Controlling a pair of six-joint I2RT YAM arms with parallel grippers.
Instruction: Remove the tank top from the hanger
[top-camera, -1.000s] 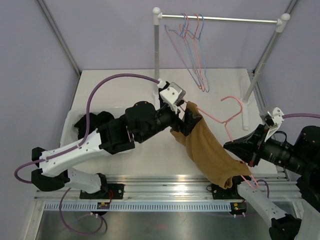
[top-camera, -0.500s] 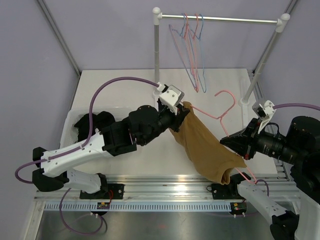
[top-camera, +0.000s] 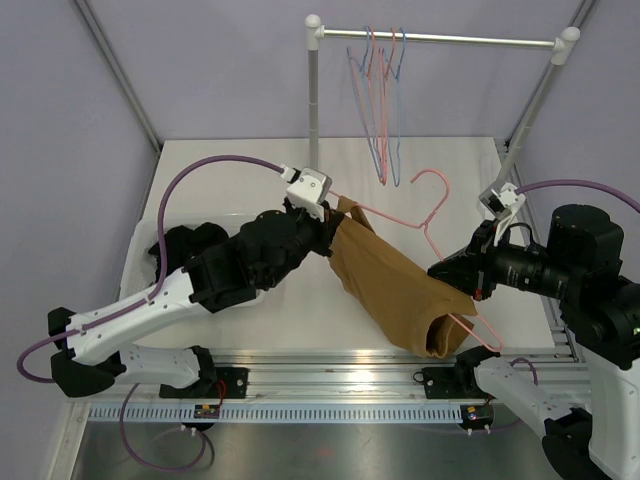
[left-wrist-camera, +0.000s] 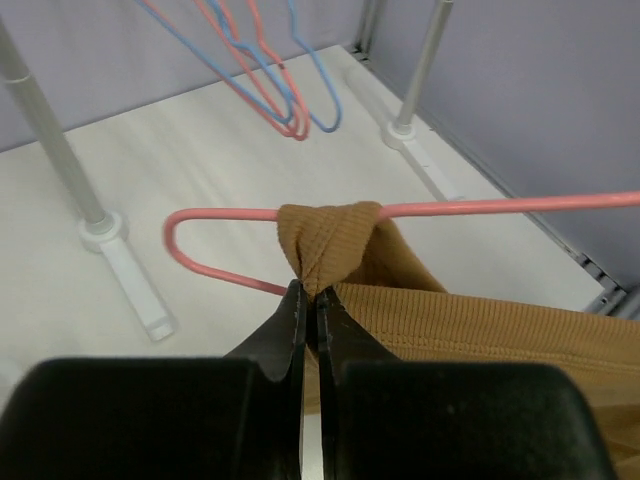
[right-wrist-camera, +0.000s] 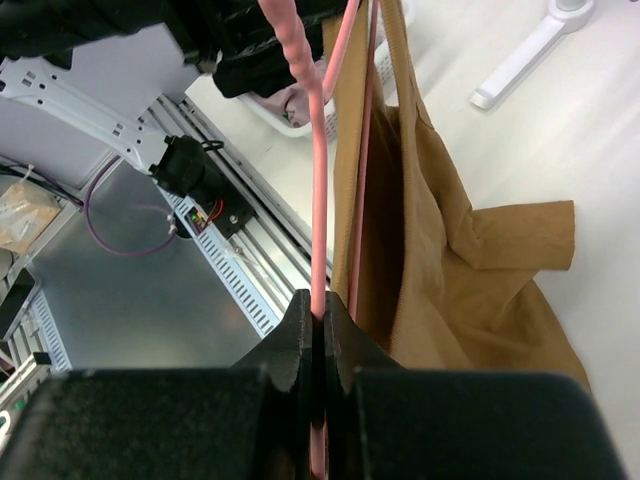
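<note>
A tan ribbed tank top (top-camera: 395, 285) (left-wrist-camera: 470, 320) (right-wrist-camera: 450, 240) hangs on a pink wire hanger (top-camera: 425, 205) (left-wrist-camera: 220, 215) (right-wrist-camera: 318, 190) held above the table between both arms. My left gripper (top-camera: 335, 222) (left-wrist-camera: 311, 296) is shut on the tank top's strap where it loops over the hanger's end. On the other side, my right gripper (top-camera: 455, 283) (right-wrist-camera: 318, 318) is shut on the hanger's pink wire, with the tank top's body draped beside it.
A white clothes rail (top-camera: 440, 38) at the back carries blue and pink wire hangers (top-camera: 380, 110) (left-wrist-camera: 270, 85). A bin holding dark clothes (top-camera: 185, 245) sits at the left. The rail's white feet (left-wrist-camera: 125, 270) (right-wrist-camera: 535, 45) rest on the table.
My left gripper closed on the tank top's strap and drew back left. The right gripper moved left with the hanger. The garment now stretches between them.
</note>
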